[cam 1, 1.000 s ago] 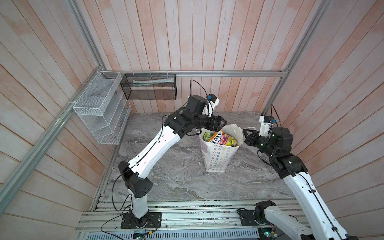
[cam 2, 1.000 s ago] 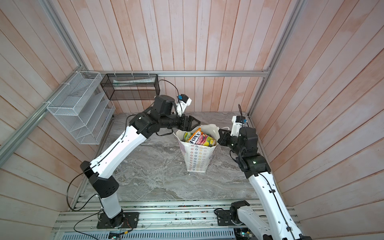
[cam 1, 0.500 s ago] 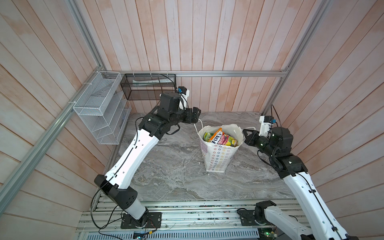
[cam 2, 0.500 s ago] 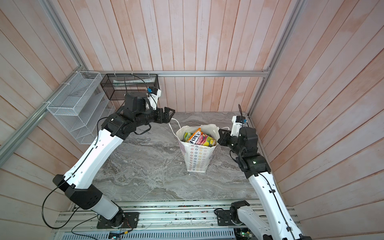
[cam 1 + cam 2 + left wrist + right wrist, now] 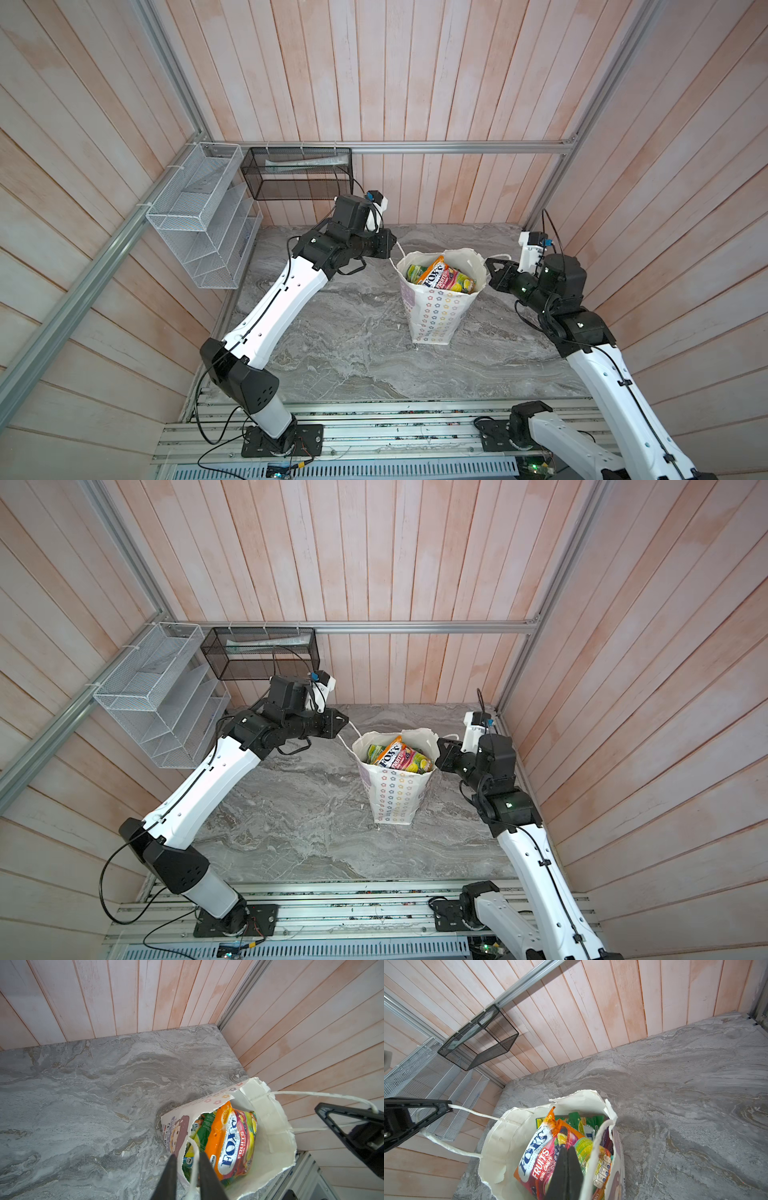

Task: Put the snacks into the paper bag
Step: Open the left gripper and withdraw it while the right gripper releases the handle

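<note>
On the table [image 5: 332,353], near the middle: paper bag [image 5: 436,316], upright. Holds the snacks [image 5: 440,278] inside. Left of it, left gripper [image 5: 344,721] at the left handle [image 5: 475,1114]; right of it, right gripper [image 5: 439,742] at the right handle. On the left wall, wire rack [image 5: 199,216]; on the back wall, mesh basket [image 5: 297,178].

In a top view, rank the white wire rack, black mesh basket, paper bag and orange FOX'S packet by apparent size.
1. white wire rack: clearly largest.
2. paper bag and black mesh basket: look about alike; the basket hangs farther back, so unranked.
3. orange FOX'S packet: smallest, partly hidden inside the bag.
</note>
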{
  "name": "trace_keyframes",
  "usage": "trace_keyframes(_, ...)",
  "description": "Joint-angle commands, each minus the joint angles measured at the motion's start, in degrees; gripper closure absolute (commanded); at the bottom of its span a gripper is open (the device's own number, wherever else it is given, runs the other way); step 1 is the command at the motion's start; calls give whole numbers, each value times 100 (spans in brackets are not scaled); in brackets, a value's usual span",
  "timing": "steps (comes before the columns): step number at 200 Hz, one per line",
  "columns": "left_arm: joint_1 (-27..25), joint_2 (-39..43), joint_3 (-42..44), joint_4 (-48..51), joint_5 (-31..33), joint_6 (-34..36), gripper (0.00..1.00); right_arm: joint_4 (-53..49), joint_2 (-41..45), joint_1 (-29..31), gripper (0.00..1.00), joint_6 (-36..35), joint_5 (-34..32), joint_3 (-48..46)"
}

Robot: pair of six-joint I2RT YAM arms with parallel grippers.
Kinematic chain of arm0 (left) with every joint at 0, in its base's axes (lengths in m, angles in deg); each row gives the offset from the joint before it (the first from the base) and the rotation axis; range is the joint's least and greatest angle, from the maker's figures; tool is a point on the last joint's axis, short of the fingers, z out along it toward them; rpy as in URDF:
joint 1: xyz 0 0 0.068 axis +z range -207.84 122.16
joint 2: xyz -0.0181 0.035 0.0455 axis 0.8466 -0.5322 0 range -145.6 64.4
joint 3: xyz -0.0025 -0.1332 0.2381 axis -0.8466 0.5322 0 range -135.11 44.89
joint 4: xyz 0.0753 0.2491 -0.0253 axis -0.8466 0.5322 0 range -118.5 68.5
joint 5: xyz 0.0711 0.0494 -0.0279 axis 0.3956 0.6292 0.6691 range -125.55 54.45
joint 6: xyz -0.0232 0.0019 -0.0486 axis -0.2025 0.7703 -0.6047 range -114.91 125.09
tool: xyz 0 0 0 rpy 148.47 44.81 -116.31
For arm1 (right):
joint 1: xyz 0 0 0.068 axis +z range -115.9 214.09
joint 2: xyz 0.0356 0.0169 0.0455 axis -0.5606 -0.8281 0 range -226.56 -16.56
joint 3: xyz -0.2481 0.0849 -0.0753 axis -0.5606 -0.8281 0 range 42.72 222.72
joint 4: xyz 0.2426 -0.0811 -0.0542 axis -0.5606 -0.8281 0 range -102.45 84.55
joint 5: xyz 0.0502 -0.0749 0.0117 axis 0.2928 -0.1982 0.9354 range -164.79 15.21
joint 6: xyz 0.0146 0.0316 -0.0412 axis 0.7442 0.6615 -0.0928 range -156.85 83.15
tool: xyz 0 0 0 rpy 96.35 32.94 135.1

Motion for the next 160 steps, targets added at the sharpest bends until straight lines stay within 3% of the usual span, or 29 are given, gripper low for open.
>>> trace_keyframes(1,56,60,-53,-132,-262,-96,99,136,1,-19,100,19,-8,150)
trace_keyframes(22,70,53,-89,-380,-378,-150,100,462,-84,10,100,89,80,162)
trace_keyframes(39,104,-187,-386,-355,73,-175,100,937,-304,104,100,247,236,329)
trace_keyframes(49,228,-503,-966,-110,76,-342,100,1109,-551,245,100,291,348,629)
trace_keyframes(77,298,-1355,-3428,734,-674,-477,100,966,-1172,962,100,-129,160,1929)
trace_keyframes(88,214,-1282,-3768,735,-601,-452,100,1000,-1224,1085,100,-202,133,2182)
trace_keyframes(99,154,-934,-3424,416,-430,-455,100,1050,-1238,1081,100,-155,120,2210)
trace_keyframes(124,185,47,-1459,-664,-38,-537,100,1033,-1325,1084,100,-43,173,1953)
trace_keyframes(160,591,482,-53,-710,149,-851,100,1361,-1510,1046,100,177,324,1305)
